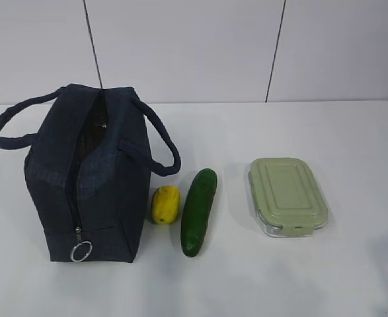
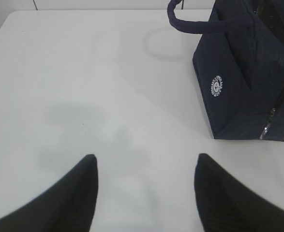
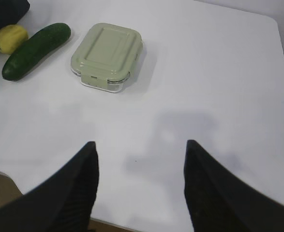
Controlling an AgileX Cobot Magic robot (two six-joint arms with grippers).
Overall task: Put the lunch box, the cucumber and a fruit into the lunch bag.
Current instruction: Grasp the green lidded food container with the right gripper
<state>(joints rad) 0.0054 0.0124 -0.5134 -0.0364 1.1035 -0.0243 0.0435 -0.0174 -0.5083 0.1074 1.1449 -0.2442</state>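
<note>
Navy lunch bag (image 1: 88, 178), yellow fruit (image 1: 165, 204), cucumber (image 1: 199, 211), green-lidded lunch box (image 1: 287, 195) in a row on white table (image 1: 352, 132).

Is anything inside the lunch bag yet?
The lunch bag is unzipped along the top, but its opening shows only dark lining; the bottom is hidden. The lunch box, cucumber and yellow fruit all lie outside on the table.
</note>
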